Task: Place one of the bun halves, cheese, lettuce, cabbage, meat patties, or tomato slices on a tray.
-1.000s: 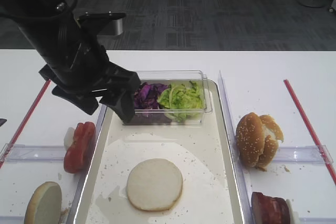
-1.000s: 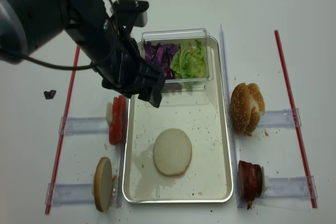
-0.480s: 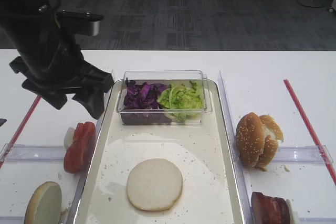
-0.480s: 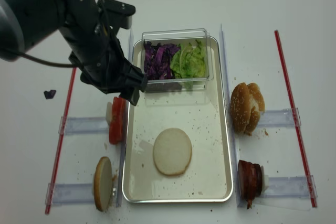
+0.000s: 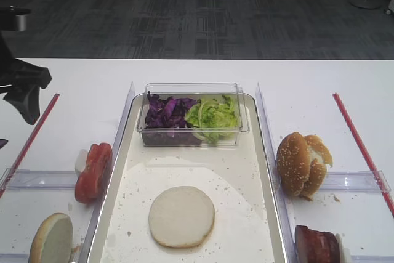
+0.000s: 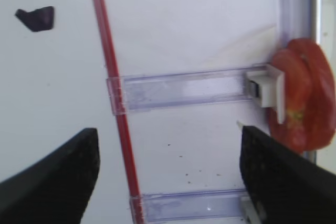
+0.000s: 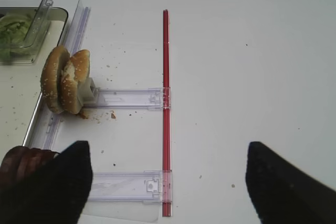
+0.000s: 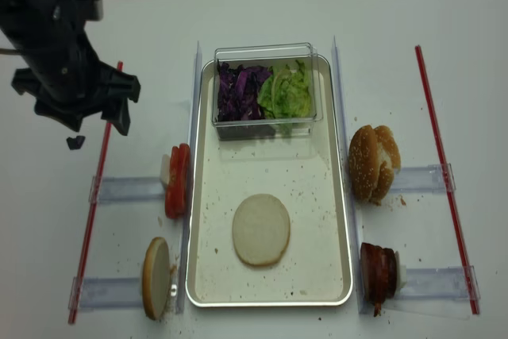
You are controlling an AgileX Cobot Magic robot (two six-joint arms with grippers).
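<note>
White laminate table (image 8: 262, 13), widest of all, carrying a large shallow rectangular tray with silvery rim and crumb-speckled cream floor (image 8: 305, 228). At the tray's far end, a small clear plastic box (image 8: 266, 127). Left gripper (image 6: 169, 132) well off to the left of the tray above the table, fingers spread wide, holding nothing. Right gripper (image 7: 165, 148) likewise spread and empty, hovering in line with the red strip. On the tray floor near its middle, lying flat and alone: a round plain bun half with off-white cut face (image 8: 260, 229). Probably light, spongy, easily dented, so best taken across the rim with a gentle squeeze, not pressed from above. Left of the tray, a second plain bun half on edge (image 8: 155, 277). Right of it, browner sesame-seeded bun halves (image 8: 373, 163) on edge in a holder. Below those, dark reddish-brown meat patties (image 8: 379, 271), likely denser, greasy, apt to slip. Just left of the tray rim, bright red glossy tomato slices (image 8: 177, 181) on edge: wet, soft, prone to tearing, so better pinched face to face. Inside the box, dark purple shredded cabbage (image 8: 236, 91) beside light green shredded lettuce (image 8: 287, 91), loose and featherlight, best scooped as a clump.
</note>
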